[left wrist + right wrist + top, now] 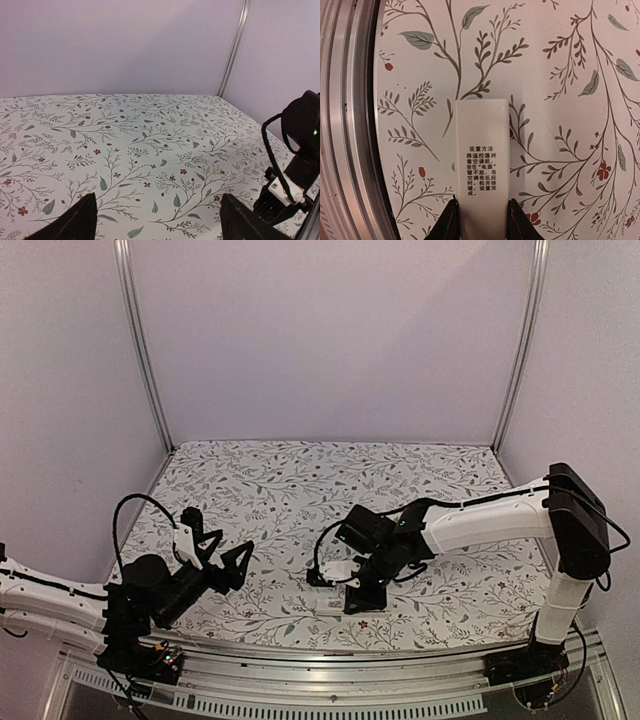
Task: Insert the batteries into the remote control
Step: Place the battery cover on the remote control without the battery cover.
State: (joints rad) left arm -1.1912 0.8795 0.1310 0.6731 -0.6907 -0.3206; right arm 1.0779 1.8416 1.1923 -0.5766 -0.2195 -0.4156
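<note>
Right gripper (482, 221) dark fingertips (449, 222) sit at the bottom of the right wrist view, pressed against the two long sides of the slim white plastic remote control (482, 150), so the jaws are clamped on it near one end. Remote's upward face carries a block of small black Chinese print; the rest of the bar runs away from the fingers, parallel to the ribbed aluminium rail (345, 125) just to its left. It sits flat against the white tablecloth with green leaves and red flowers (560, 100); cannot tell whether it rests on the cloth or is lifted slightly. Top view: right gripper (358, 592) angled down near the front edge of the tablecloth (300, 480), middle of the table, white end of the remote (328, 606) showing beside it, close to the rail (330, 680). Left gripper (222, 540) is well apart on the left side, tilted over the cloth. Left wrist view: left gripper (157, 225) with both black fingers (75, 222) spread wide, only patterned cloth between them, holding nothing; right arm's black body (300, 150) at the right edge.
</note>
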